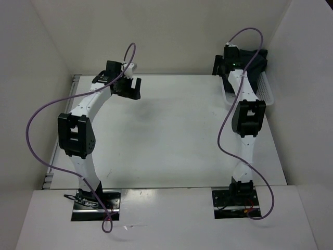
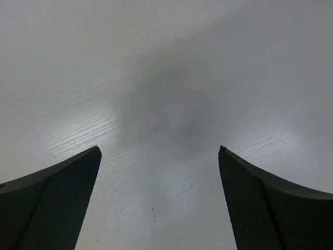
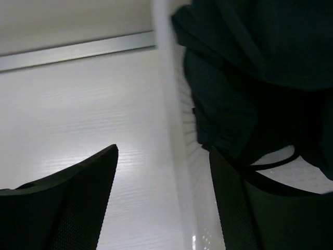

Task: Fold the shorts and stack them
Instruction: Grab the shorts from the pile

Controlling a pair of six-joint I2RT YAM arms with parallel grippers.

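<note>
White tabletop [image 1: 171, 130] has nothing folded on it yet, so it's early days: the shorts [image 3: 250, 78] sit bunched in the basket [image 3: 169, 104] at upper right, right tool [image 3: 162, 150] apart astride its rim, left tool [image 2: 159, 148] wide apart, holding nothing.

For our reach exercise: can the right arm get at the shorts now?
Probably yes: the open right end effector hangs beside the shorts, though the white basket rim stands between its fingers.

Bare tabletop [image 1: 166, 130] mid-scene, basket wall [image 3: 176, 130] (shorts [image 3: 250, 78] inside) between the right fingers [image 3: 67, 203].
</note>
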